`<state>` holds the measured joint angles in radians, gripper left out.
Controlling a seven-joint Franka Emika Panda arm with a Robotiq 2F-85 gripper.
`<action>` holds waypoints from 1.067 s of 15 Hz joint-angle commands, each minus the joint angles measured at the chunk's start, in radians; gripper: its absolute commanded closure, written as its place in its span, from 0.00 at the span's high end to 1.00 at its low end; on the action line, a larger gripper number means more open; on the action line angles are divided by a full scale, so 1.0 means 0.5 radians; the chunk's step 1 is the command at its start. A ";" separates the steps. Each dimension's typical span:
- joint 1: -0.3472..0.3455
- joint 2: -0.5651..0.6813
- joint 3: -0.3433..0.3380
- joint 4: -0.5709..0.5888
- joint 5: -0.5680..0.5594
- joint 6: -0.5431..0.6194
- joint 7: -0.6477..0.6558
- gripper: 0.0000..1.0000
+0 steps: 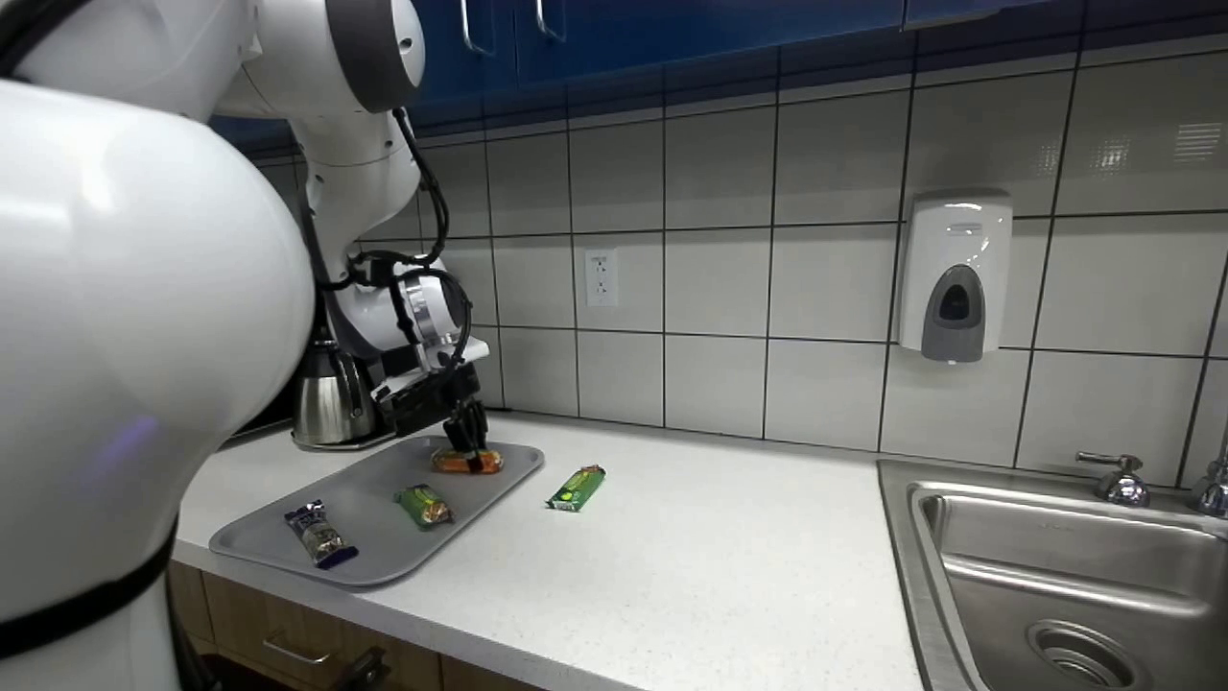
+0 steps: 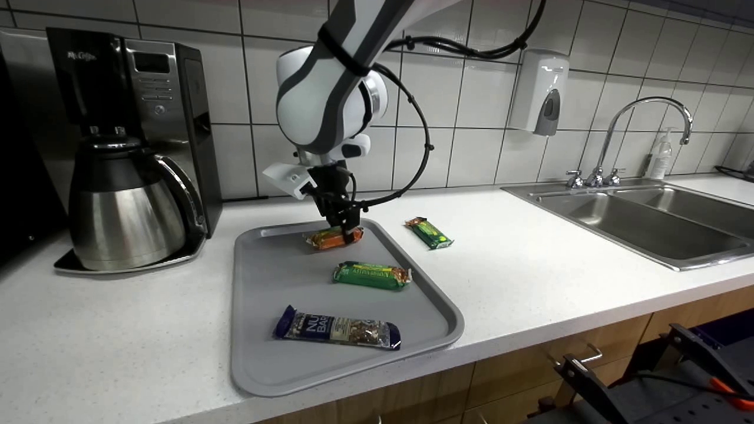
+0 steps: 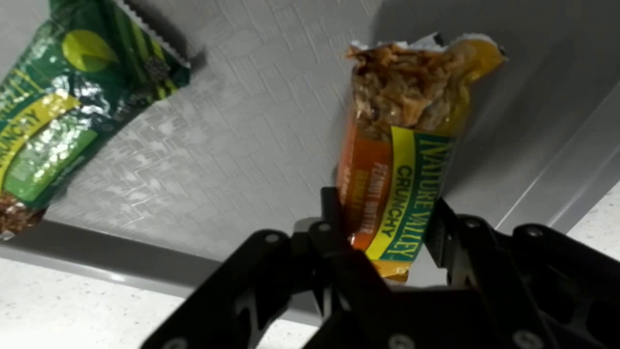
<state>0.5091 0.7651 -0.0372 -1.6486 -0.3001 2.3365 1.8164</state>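
Observation:
My gripper is shut on an orange granola bar, one finger against each long side, near one end of the wrapper. In both exterior views the orange bar is at the wall-side end of a grey tray; whether it touches the tray surface I cannot tell. A green granola bar lies on the tray beside it, also showing at the left of the wrist view. Closer to the counter's front edge is a dark blue nut bar, flat on the tray.
Another green bar lies on the white counter, just outside the tray. A coffee maker with a steel carafe stands next to the tray. Behind is a tiled wall with a soap dispenser; a steel sink is set in the counter.

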 commanded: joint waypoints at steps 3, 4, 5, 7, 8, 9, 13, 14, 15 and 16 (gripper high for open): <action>-0.010 -0.044 -0.012 0.029 0.013 -0.035 0.069 0.18; -0.015 -0.048 -0.016 0.029 0.012 -0.030 0.069 0.18; -0.020 -0.052 -0.020 0.029 0.011 -0.028 0.068 0.18; -0.030 -0.058 -0.034 0.031 0.007 -0.019 0.064 0.18; -0.039 -0.059 -0.040 0.032 0.004 -0.012 0.058 0.18; -0.049 -0.063 -0.045 0.031 0.003 -0.005 0.056 0.18; -0.089 -0.090 -0.079 0.013 -0.001 0.029 0.054 0.18; -0.101 -0.102 -0.092 0.003 -0.006 0.043 0.056 0.18; -0.111 -0.115 -0.103 -0.005 -0.010 0.052 0.061 0.18; -0.122 -0.128 -0.116 -0.013 -0.013 0.063 0.065 0.18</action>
<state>0.4670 0.7443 -0.0867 -1.6254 -0.3003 2.3502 1.8311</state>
